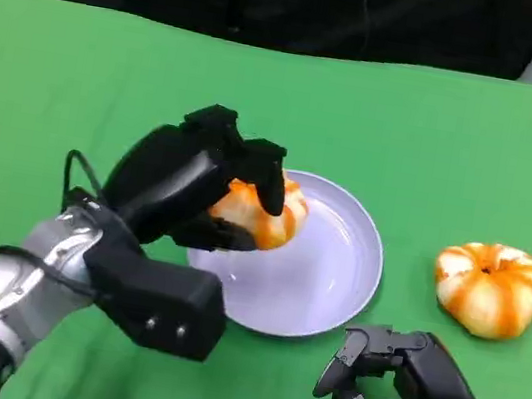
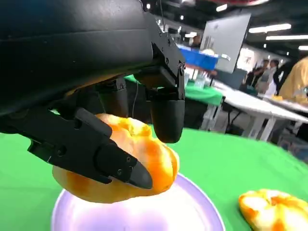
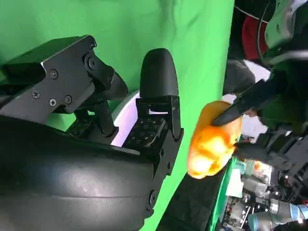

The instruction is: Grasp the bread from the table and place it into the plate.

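Note:
My left hand [image 1: 193, 183] grips an orange-and-cream bread roll [image 1: 265, 218] just over the left part of the pale lilac plate [image 1: 336, 271]. The left wrist view shows the roll [image 2: 125, 163] pinched between my black fingers [image 2: 166, 113], with the plate [image 2: 192, 211] right beneath it; whether the two touch I cannot tell. A second bread, round with orange stripes [image 1: 491, 288], lies on the green table to the plate's right. My right hand [image 1: 398, 388] rests low near the front edge, fingers apart and holding nothing. The right wrist view shows the held roll [image 3: 211, 142] beyond my right fingers [image 3: 159, 77].
The green tablecloth [image 1: 114, 74] covers the whole table, with open room at the left and back. The striped bread [image 2: 272, 209] sits close to the plate's right rim. People and tables stand in the room behind, seen in the left wrist view.

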Robot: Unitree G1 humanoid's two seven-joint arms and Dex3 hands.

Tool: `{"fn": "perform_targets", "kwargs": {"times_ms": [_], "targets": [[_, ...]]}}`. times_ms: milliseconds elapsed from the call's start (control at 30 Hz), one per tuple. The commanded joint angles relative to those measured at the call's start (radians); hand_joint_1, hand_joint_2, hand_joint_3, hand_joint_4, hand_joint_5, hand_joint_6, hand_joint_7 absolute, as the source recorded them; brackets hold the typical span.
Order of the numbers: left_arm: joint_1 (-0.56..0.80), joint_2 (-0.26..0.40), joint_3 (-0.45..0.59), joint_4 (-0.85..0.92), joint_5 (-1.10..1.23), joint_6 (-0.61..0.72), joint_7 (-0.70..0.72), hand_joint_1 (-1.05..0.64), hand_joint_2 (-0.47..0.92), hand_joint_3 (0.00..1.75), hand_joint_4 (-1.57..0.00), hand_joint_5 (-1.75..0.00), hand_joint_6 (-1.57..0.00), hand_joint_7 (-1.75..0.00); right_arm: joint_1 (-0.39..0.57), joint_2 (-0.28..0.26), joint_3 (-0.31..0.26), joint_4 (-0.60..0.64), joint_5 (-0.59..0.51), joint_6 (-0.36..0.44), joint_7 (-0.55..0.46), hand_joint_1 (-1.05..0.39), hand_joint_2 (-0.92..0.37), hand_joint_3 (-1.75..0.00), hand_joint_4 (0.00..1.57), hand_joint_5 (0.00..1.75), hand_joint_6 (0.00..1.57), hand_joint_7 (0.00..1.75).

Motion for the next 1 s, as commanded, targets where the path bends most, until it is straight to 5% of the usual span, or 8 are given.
{"fn": "perform_targets", "kwargs": {"times_ms": [33, 433, 1000], "targets": [[-0.073, -0.026, -0.016, 0.123, -0.009, -0.032, 0.026, -0.13, 0.86, 0.00, -0.46, -1.71, -0.52, -1.44, 0.002, -0.004, 0.001, -0.005, -0.001, 0.014, -0.005, 0.16, -0.56, -1.12, 1.01, 1.37, 1.00, 1.08], [-0.191, -0.098, -0.053, 0.367, -0.016, -0.081, 0.029, -0.13, 0.87, 0.00, -0.44, -1.70, -0.53, -1.40, 0.005, -0.002, 0.007, -0.014, 0.011, 0.025, 0.010, 0.12, -0.54, -1.13, 0.99, 1.37, 1.01, 1.06], [-0.200, -0.155, -0.060, 0.397, -0.075, -0.084, -0.041, -0.10, 0.86, 0.00, -0.44, -1.70, -0.50, -1.48, 0.001, -0.007, 0.026, -0.009, -0.040, 0.000, -0.047, 0.07, -0.51, -1.14, 1.02, 1.36, 1.03, 1.03]]}}
